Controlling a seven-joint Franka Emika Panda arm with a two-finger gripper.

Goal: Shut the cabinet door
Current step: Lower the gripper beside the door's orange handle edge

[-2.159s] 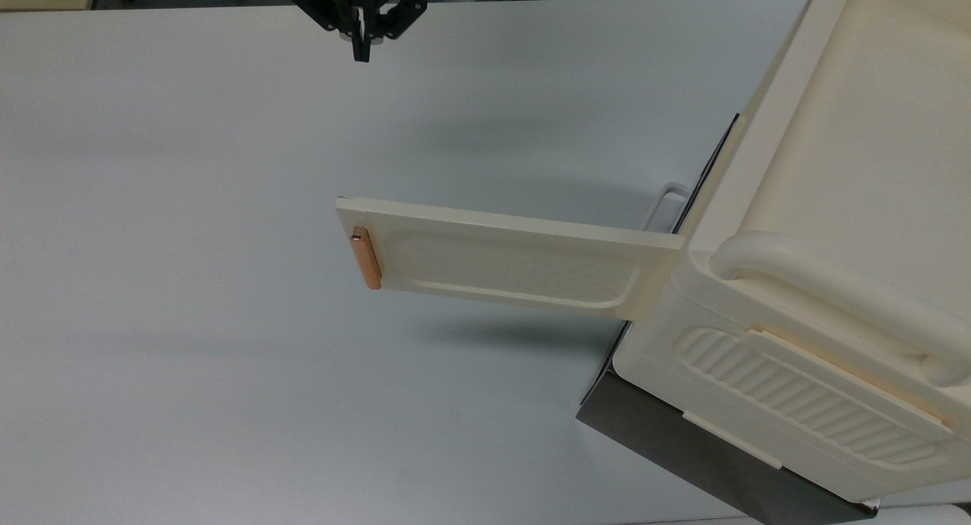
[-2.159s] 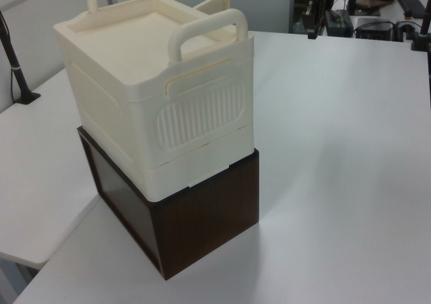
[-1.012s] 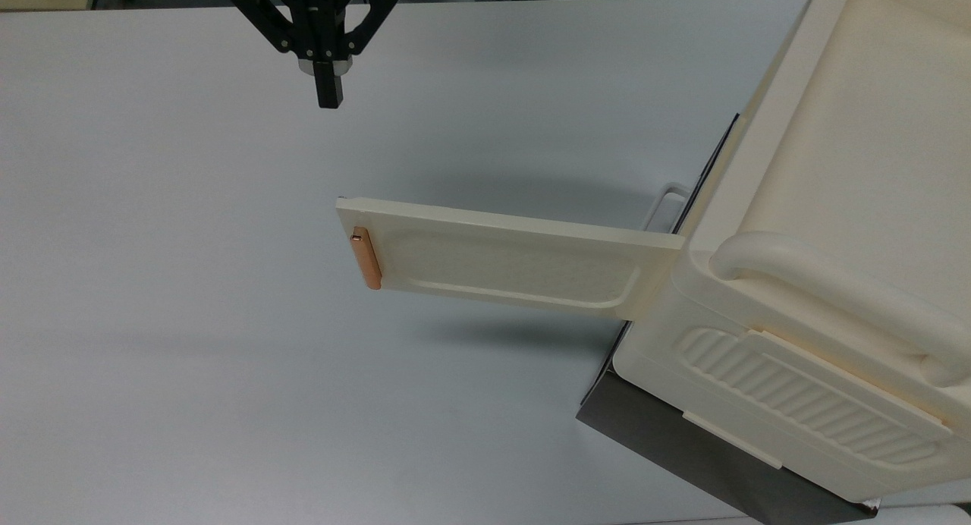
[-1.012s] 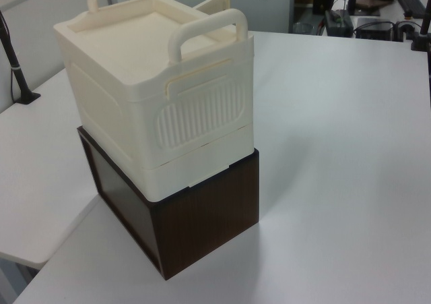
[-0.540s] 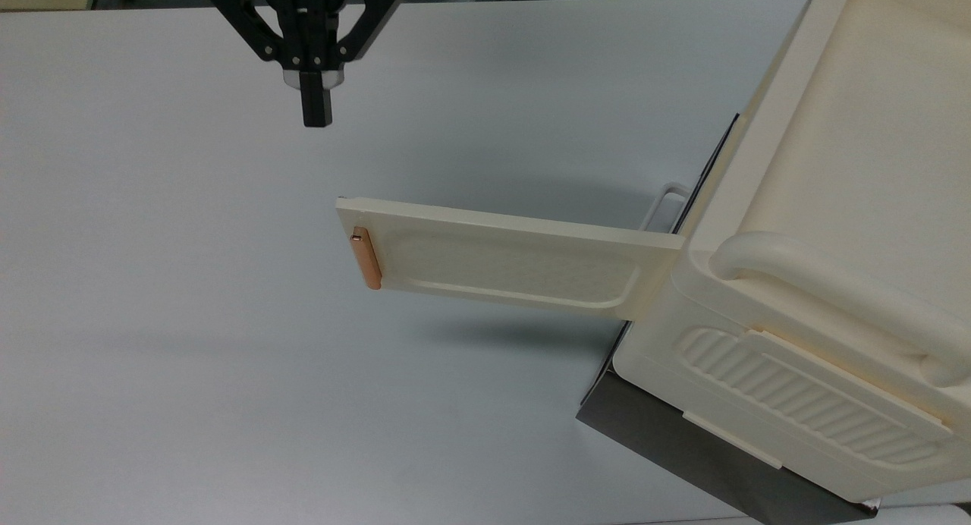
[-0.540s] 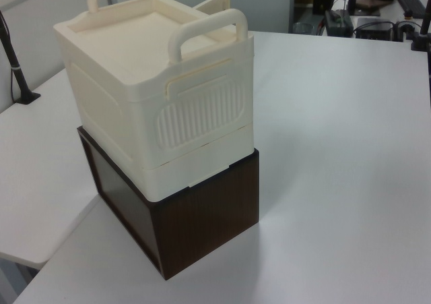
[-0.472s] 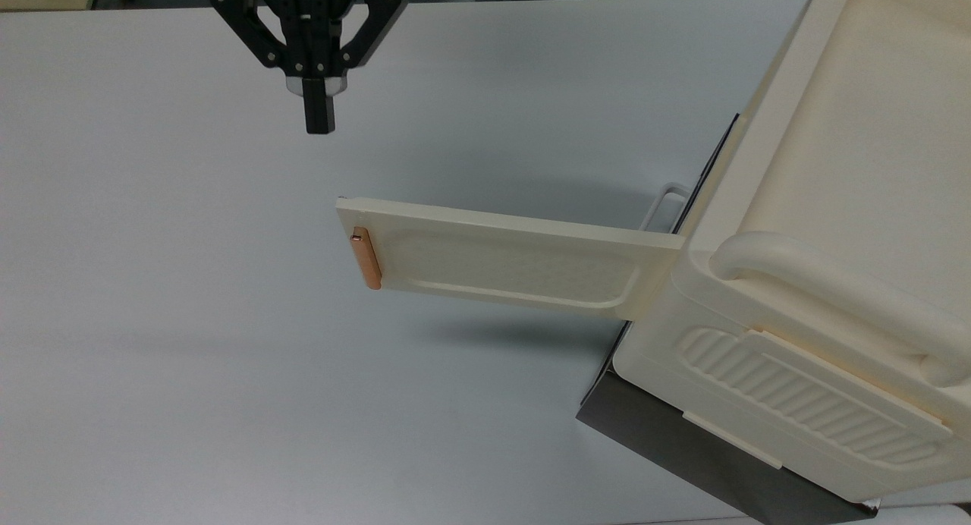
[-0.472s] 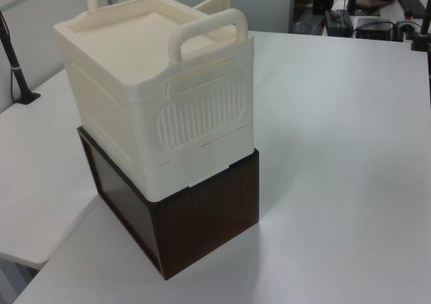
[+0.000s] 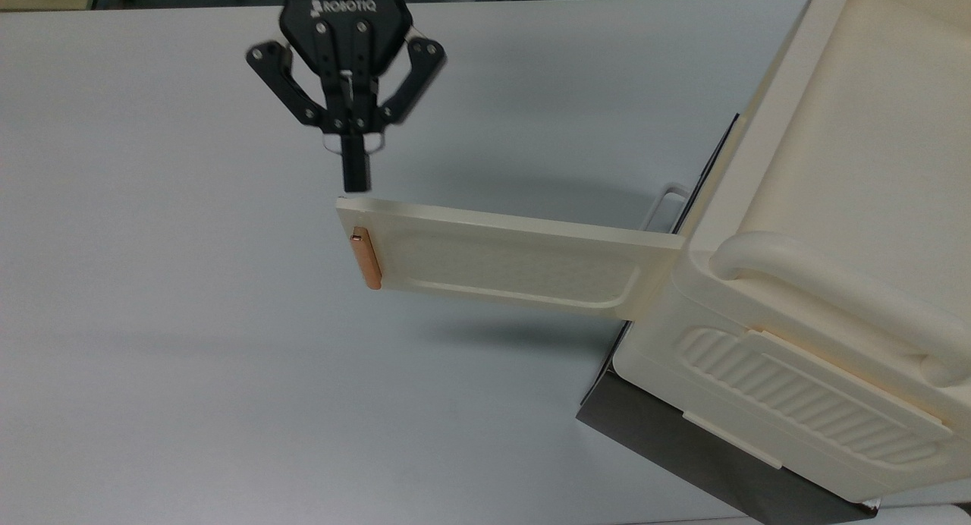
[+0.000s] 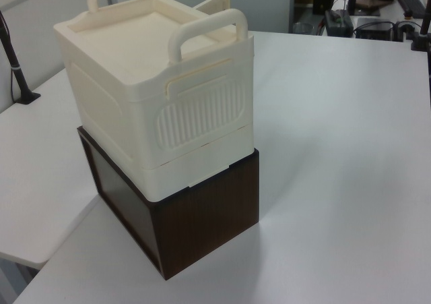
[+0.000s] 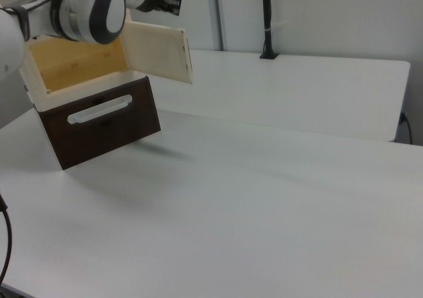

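Observation:
The cream cabinet [image 9: 834, 206] stands at the top view's right, and its cabinet door [image 9: 508, 263] is swung wide open, reaching left over the table. A small copper-orange handle [image 9: 370, 258] sits at the door's free end. My black gripper [image 9: 355, 182] hangs shut with nothing in it, its tip right at the door's upper edge near that free end; whether it touches I cannot tell. In the right view the door [image 11: 157, 52] stands out from the open cabinet [image 11: 73, 60], with the gripper [image 11: 173, 6] just above it. The left view shows the cabinet [image 10: 135, 68] from behind, with the door's edge [image 10: 214, 1] peeking past it.
The cabinet rests on a dark brown box [image 10: 202, 216] with a white pull handle [image 11: 99, 110]. The white table [image 9: 190, 358] stretches wide to the top view's left. Black clamped poles [image 11: 268, 20] [image 10: 17, 68] stand at the table edges.
The gripper has come down the top view, from the table's far edge to the door's free end. The door has not moved.

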